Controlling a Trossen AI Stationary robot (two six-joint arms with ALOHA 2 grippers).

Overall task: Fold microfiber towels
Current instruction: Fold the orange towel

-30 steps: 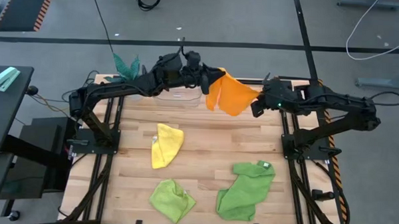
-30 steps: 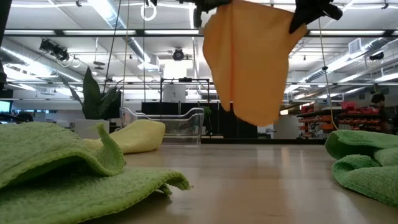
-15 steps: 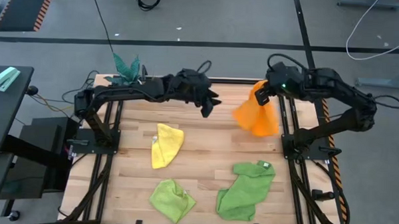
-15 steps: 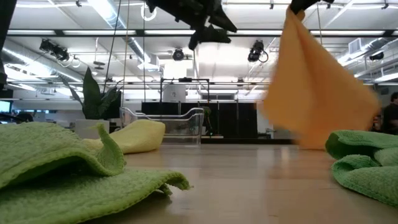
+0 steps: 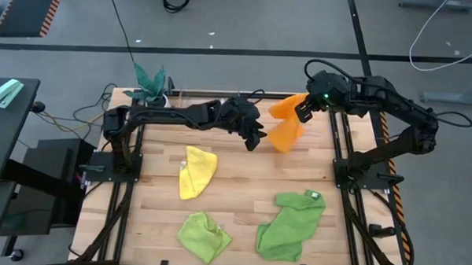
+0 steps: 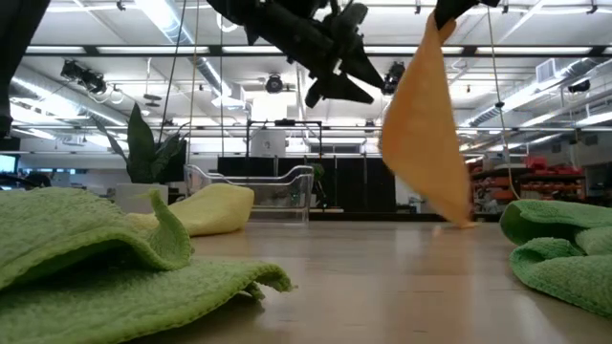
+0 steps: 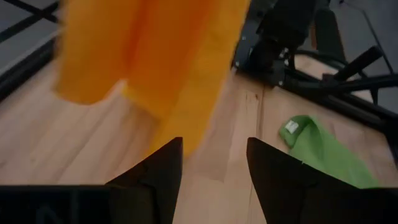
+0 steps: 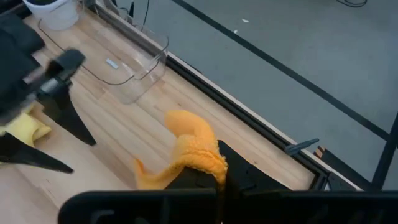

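The orange towel (image 5: 286,128) hangs bunched at the table's far right, with my right gripper (image 5: 304,110) shut on its top. My left gripper (image 5: 251,138) stands open just left of the towel's lower part (image 7: 149,56); its fingers have nothing between them. Three more towels lie crumpled on the table. The yellow towel (image 5: 197,170) is at mid left. The lime green towel (image 5: 203,235) is at the near edge. The larger green towel (image 5: 292,221), with a white tag (image 5: 314,196), is at the near right. My right gripper pinches a bunched upper edge of the orange towel (image 8: 198,157) between its two fingers, which slant down from the table's right. The cloth (image 6: 426,134) hangs slack below the fingers. Whether its lowest tip (image 6: 461,220) touches the table, I cannot tell.
A clear plastic container (image 6: 277,186) stands at the far edge behind my left arm. A teal-leaved plant in a white pot (image 5: 150,81) is at the far left corner. Bare wood lies in the table's middle (image 5: 250,176).
My left gripper has let go of the orange towel, opened, and moved down and toward the table's near edge. The towel, which was spread between both grippers, has swung to the right and back. It now hangs bunched from my right gripper alone, which has risen a little.
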